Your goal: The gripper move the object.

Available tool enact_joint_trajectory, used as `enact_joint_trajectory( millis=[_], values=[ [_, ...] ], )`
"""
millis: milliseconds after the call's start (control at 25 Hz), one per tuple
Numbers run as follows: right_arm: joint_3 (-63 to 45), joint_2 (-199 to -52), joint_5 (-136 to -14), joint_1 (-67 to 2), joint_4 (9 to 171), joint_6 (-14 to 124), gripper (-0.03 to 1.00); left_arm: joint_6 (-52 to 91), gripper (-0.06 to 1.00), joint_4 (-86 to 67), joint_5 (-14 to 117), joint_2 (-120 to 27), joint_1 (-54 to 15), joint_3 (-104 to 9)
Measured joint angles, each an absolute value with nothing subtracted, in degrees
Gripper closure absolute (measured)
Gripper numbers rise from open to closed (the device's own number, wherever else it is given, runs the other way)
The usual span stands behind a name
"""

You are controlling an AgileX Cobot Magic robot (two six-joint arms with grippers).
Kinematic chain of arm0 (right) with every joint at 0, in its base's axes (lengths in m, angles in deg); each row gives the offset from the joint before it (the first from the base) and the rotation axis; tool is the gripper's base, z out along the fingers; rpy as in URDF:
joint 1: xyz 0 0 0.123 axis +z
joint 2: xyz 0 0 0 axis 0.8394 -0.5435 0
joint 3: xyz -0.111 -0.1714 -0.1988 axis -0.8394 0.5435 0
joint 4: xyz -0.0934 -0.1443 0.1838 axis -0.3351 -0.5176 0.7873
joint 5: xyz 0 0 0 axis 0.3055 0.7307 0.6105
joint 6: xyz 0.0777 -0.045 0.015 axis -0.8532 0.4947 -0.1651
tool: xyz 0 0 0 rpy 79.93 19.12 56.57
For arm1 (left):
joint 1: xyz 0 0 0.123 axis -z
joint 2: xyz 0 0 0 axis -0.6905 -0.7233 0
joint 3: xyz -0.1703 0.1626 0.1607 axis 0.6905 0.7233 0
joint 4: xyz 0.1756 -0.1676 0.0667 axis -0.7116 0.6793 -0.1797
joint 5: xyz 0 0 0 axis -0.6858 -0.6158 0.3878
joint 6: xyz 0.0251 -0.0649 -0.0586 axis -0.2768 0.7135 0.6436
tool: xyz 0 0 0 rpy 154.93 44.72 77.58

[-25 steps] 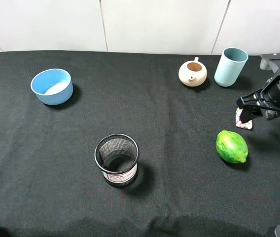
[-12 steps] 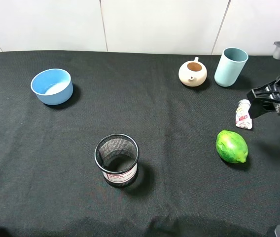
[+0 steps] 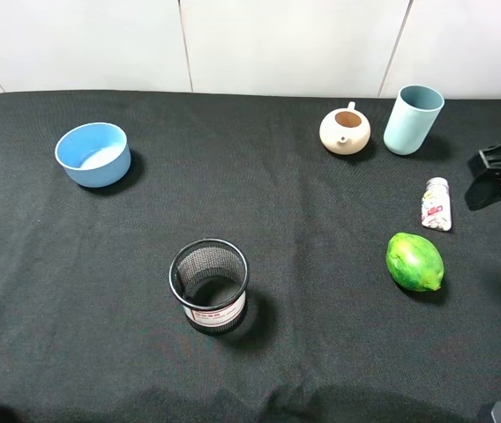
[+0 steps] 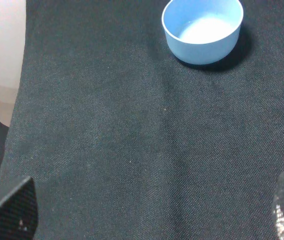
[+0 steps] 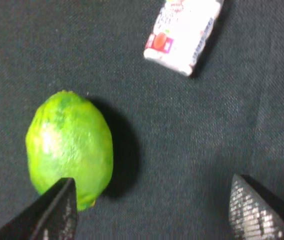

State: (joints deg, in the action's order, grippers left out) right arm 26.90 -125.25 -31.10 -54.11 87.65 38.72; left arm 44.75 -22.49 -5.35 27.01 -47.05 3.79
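The small white bottle [image 3: 436, 204] with a white cap and red-pink label lies on its side on the black cloth, between the light blue cup [image 3: 412, 119] and the green fruit [image 3: 415, 261]. It also shows in the right wrist view [image 5: 184, 32], lying flat beyond the fingers. My right gripper [image 3: 496, 179] is at the right edge of the exterior view, right of the bottle and clear of it. In its wrist view it is open and empty [image 5: 157, 215]. My left gripper [image 4: 149, 215] is open and empty over bare cloth; it is out of the exterior view.
A cream teapot [image 3: 345, 130] stands left of the light blue cup. A blue bowl [image 3: 93, 154] sits at the far left, also in the left wrist view [image 4: 203, 30]. A black mesh cup [image 3: 209, 285] stands front centre. The green fruit [image 5: 69, 145] lies close to the right fingers.
My right gripper has drawn back to the right, off the bottle, which now lies uncovered in the same spot. Nothing else has moved.
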Motion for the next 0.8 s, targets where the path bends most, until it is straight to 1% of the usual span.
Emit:
enact_joint_trajectory(
  millis=[640, 720, 800],
  values=[
    [26.90, -110.02, -17.97, -54.11, 87.92, 37.94, 0.48, 44.75, -0.05, -22.49, -5.35, 27.01, -47.05, 3.79],
    [26.90, -108.05, -16.80, -54.11, 87.92, 37.75, 0.47, 44.75, -0.05, -22.49, -5.35, 27.01, -47.05, 3.79],
    [26.90, -105.57, -15.58, -54.11, 87.92, 37.15, 0.42, 44.75, -0.05, -22.49, -5.35, 27.01, -47.05, 3.79]
  ],
)
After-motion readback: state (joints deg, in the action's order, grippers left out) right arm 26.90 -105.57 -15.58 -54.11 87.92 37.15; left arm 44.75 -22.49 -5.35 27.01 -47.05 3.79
